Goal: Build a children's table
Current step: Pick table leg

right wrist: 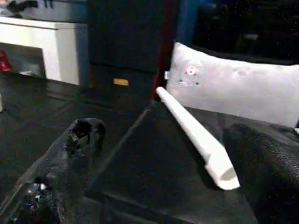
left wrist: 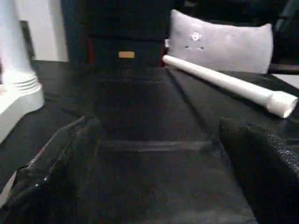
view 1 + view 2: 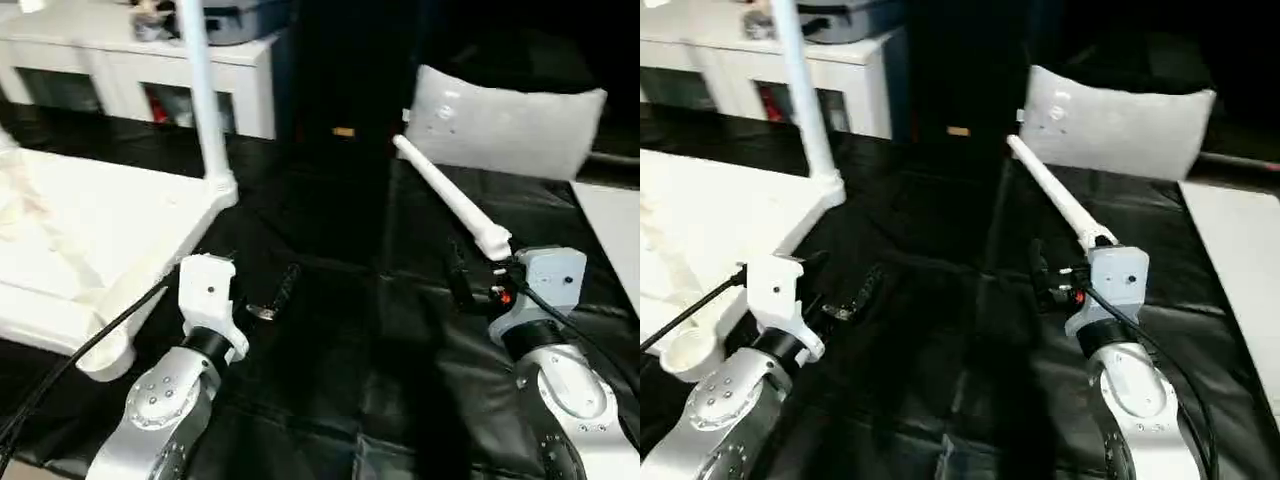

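Observation:
The white tabletop [image 3: 90,230] lies upside down on the left of the black-covered surface. One white leg [image 3: 203,90] stands upright in its far right corner socket. The near corner socket [image 3: 105,362] is open. A loose white leg [image 3: 450,200] lies slanted on the black cover, thick end nearest my right wrist. My left gripper [image 2: 159,177] is open over bare cover, just right of the tabletop's edge. In front of my right gripper [image 1: 168,177], which is open, lies the loose leg's thick end [image 1: 219,170], close to one finger [image 1: 266,172]. Neither gripper holds anything.
A grey pillow [image 3: 500,125] lies behind the loose leg. White shelving [image 3: 140,60] stands at the back left. A white sheet [image 3: 612,230] borders the black cover on the right. A dark cabinet [image 2: 126,46] stands straight ahead.

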Robot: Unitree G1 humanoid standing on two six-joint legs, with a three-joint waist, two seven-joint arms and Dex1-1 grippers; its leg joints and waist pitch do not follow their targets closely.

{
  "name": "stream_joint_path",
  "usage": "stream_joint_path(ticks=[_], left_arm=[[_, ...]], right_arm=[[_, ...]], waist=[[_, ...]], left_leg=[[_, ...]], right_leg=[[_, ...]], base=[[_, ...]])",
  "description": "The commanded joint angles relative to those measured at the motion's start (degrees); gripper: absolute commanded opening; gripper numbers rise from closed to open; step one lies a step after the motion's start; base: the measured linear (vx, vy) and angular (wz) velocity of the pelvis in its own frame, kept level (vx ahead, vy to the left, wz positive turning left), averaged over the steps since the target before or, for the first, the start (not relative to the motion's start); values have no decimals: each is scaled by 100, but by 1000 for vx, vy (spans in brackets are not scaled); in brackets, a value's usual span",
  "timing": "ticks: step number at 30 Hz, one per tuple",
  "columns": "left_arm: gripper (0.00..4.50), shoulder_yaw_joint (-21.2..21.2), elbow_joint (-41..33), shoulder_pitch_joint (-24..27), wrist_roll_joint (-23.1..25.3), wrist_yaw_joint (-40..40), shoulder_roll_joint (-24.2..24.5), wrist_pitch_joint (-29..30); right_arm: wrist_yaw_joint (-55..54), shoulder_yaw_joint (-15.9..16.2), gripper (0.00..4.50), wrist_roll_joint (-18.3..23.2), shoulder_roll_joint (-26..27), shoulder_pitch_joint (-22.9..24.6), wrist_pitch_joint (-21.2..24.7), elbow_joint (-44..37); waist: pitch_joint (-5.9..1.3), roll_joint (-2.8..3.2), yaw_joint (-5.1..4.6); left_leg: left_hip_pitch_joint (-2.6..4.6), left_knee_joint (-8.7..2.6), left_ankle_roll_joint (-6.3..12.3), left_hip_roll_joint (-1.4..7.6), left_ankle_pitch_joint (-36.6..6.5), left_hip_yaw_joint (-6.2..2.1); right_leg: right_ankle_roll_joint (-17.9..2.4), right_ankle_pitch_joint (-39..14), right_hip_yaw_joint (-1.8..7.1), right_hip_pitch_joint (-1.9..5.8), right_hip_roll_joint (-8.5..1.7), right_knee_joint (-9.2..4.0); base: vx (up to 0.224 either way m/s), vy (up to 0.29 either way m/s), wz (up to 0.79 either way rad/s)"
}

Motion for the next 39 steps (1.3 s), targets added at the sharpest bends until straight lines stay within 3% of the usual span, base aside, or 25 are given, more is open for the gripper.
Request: stream_joint_path(ticks=[1,2,3,4,5,6,7,8,9,10,11,12,13,14,15,16,17,18,20,21,25,29,32,33,39], left_arm=[[445,-67,58,-61,-25,-94,42,121],[445,-74,53,-66,-34,-120,50,133],[445,-47,1,-100,-303,-429,142,209],[445,-36,-22,-124,-399,-556,197,247],[445,-26,-40,-140,-442,-614,224,274],[445,-41,-69,-218,-532,-820,356,369],[445,-77,-79,-294,-569,-1001,480,406],[445,-100,-87,-350,-593,-1123,565,433],[445,-124,-101,-415,-627,-1274,673,465],[445,-131,-115,-461,-649,-1361,740,507],[445,-136,-128,-518,-663,-1438,807,552],[445,-137,-144,-562,-674,-1487,853,593],[445,-132,-184,-636,-734,-1570,912,677],[445,-127,-209,-669,-774,-1602,939,725],[445,-116,-316,-779,-920,-1712,1034,897],[445,-125,-420,-821,-1039,-1818,1118,1019],[445,-134,-506,-848,-1123,-1879,1173,1115],[445,-154,-652,-841,-1222,-1982,1298,1242],[445,-148,-981,-779,-1461,-2166,1556,1489],[445,-143,-993,-775,-1471,-2172,1567,1498],[445,13,-1317,-687,-1676,-2298,1834,1805],[445,110,-1457,-684,-1868,-2270,1916,2004],[445,133,-1530,-687,-1957,-2261,1985,2098],[445,125,-1539,-689,-1957,-2264,1995,2106],[445,123,-1589,-716,-1930,-2218,2007,2177]], right_arm=[[-36,-84,450,-80,-71,-125,117,48],[-35,-96,450,-79,-89,-146,118,65],[36,-268,450,7,-236,-482,178,396],[91,-355,450,88,-295,-657,216,544],[119,-398,450,130,-321,-745,246,603],[196,-473,450,130,-492,-1089,280,906],[244,-539,450,144,-619,-1391,302,1218],[275,-587,450,158,-705,-1600,322,1431],[287,-633,450,133,-821,-1923,296,1815],[280,-664,450,99,-903,-2175,258,2132],[260,-697,450,59,-994,-2486,199,2558],[247,-722,450,33,-1058,-2706,164,2852],[284,-750,450,15,-1173,-3081,31,3420],[305,-758,450,2,-1225,-3238,-33,3668],[397,-780,450,-34,-1404,-3772,-253,4537],[512,-775,450,-55,-1520,-4113,-405,5147],[601,-770,450,-61,-1602,-4321,-495,5525],[802,-731,450,-83,-1723,-4614,-675,6115],[1252,-713,450,-75,-1933,-5153,-951,7196],[1262,-712,450,-79,-1940,-5170,-963,7231],[1623,-499,450,-437,-2229,-5799,-1361,8509],[2043,-214,450,-730,-2366,-6244,-1467,9406],[2044,-10,450,-1000,-2412,-6460,-1402,9894],[1990,7,450,-1035,-2407,-6482,-1295,9971],[1783,77,450,-1183,-2389,-6558,-1068,10350]], waist=[[-137,12,-22],[-144,-11,-42],[-136,86,-42],[-147,52,-90],[-151,67,-100],[-175,94,-87],[-162,62,-100],[-193,73,-93],[-236,115,-67],[-191,99,-98],[-163,133,-58],[-148,116,-57],[-125,150,-41],[-128,138,-59],[-77,178,-45],[-74,155,-67],[-64,147,-25],[-33,118,-29],[27,105,-12],[43,128,-4],[128,30,7],[181,14,33],[240,7,69],[231,-26,81],[234,-36,138]], left_leg=[[52,-638,-424,395,-2399,-217],[42,-636,-416,399,-2340,-212],[48,-640,-416,392,-2293,-222],[35,-634,-421,379,-2273,-227],[20,-633,-414,377,-2182,-229],[4,-607,-342,391,-1796,-204],[-32,-579,-240,365,-1490,-178],[-34,-563,-199,359,-1312,-175],[-6,-502,-131,354,-910,-146],[-48,-499,-79,331,-757,-125],[-22,-499,-70,344,-804,-111],[-40,-483,14,343,-760,-87],[-31,-480,98,346,-724,-65],[-29,-474,128,338,-738,-60],[-28,-474,145,348,-753,-57],[-34,-467,137,326,-782,-60],[-43,-449,227,331,-584,-38],[-85,-427,407,346,-317,-5],[-108,-419,598,345,-298,3],[-118,-413,660,358,-223,6],[-121,-409,833,401,-23,38],[-162,-385,1003,407,168,61],[-136,-398,969,444,29,97],[-126,-402,938,456,-3,116],[-119,-406,812,478,36,166]], right_leg=[[-465,-2137,242,-84,-418,-566],[-497,-1944,243,-80,-405,-551],[-556,-1754,245,-84,-410,-524],[-621,-1573,230,-63,-391,-496],[-656,-1391,223,-47,-384,-475],[-706,-809,223,-27,-372,-443],[-783,-428,220,-10,-373,-423],[-839,-256,211,15,-377,-397],[-929,269,205,-2,-363,-356],[-1080,503,183,5,-338,-335],[-1130,461,184,-14,-355,-347],[-1241,469,194,19,-365,-342],[-1339,423,191,0,-380,-352],[-1410,354,182,4,-370,-350],[-1514,286,178,-26,-376,-349],[-1596,207,164,-15,-371,-334],[-1663,336,169,0,-370,-341],[-1765,696,174,-17,-380,-312],[-1869,577,156,-29,-391,-304],[-1926,583,150,-20,-385,-295],[-2126,812,149,-67,-364,-261],[-2243,912,157,-82,-380,-220],[-2283,667,172,-133,-378,-243],[-2277,626,175,-121,-379,-241],[-2242,644,185,-130,-383,-216]], base=[[0,0,0],[0,0,0],[0,0,0],[0,0,0],[0,0,0],[0,0,0],[0,0,0],[0,0,0],[0,0,0],[0,0,0],[0,0,0],[0,0,0],[0,0,0],[0,0,0],[0,0,0],[0,0,0],[0,0,0],[0,0,0],[0,0,0],[0,0,0],[0,0,0],[0,0,0],[0,0,0],[0,0,0],[0,0,0]])
